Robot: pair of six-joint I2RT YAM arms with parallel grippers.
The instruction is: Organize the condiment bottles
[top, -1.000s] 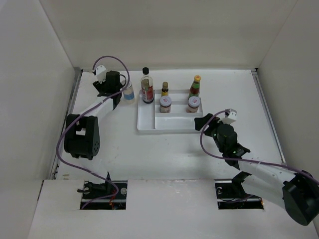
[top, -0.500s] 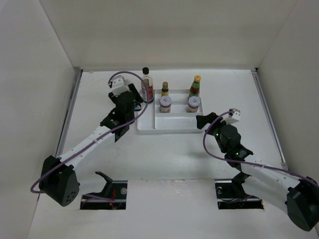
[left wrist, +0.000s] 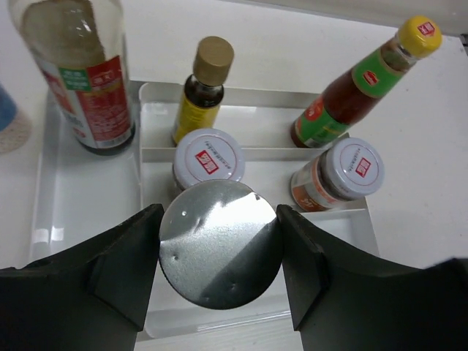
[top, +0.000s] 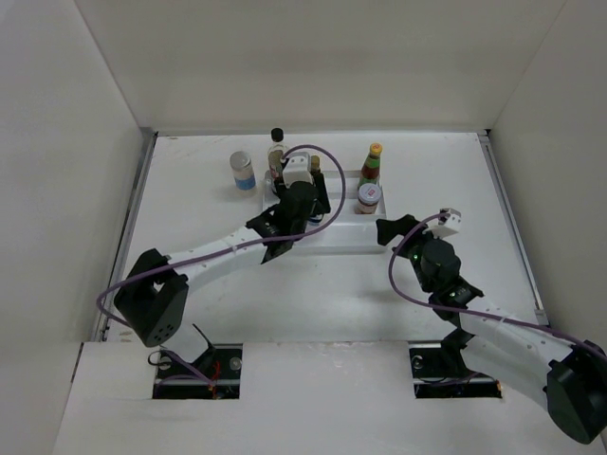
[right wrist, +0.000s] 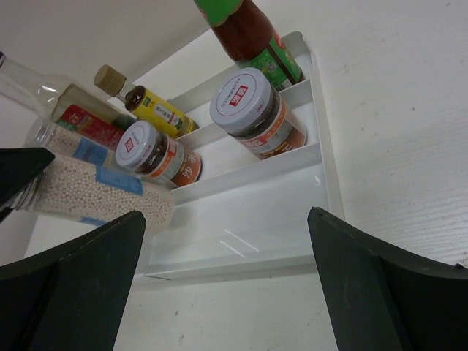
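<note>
We see a clear round jar with a shiny silver lid (left wrist: 219, 252), full of tiny white grains and with blue labels on its side. The left fingers (left wrist: 121, 270) are clamped on it, one on each side. It hangs over the front part of the flat white divided tray (left wrist: 80, 197), just in front of one short jar. We cannot tell if it touches the tray. The tray's left part holds a tall clear bottle with a red label (left wrist: 95, 95). The back part holds a small yellow bottle with a tan cap (left wrist: 199, 99) and a red sauce bottle with a green neck and yellow cap (left wrist: 351, 91). The middle part holds two short jars with white lids (left wrist: 208, 157), side by side. Each white lid has a red label with white writing, too small for us to read. The tall bottle's label has writing too, but we cannot read it. A small jar with a pale lid and blue label (top: 244, 173) stands on the white surface (top: 455, 171), left of the tray. The right fingers (right wrist: 73, 285) are wide apart near the tray's right front corner and hold nothing.
</note>
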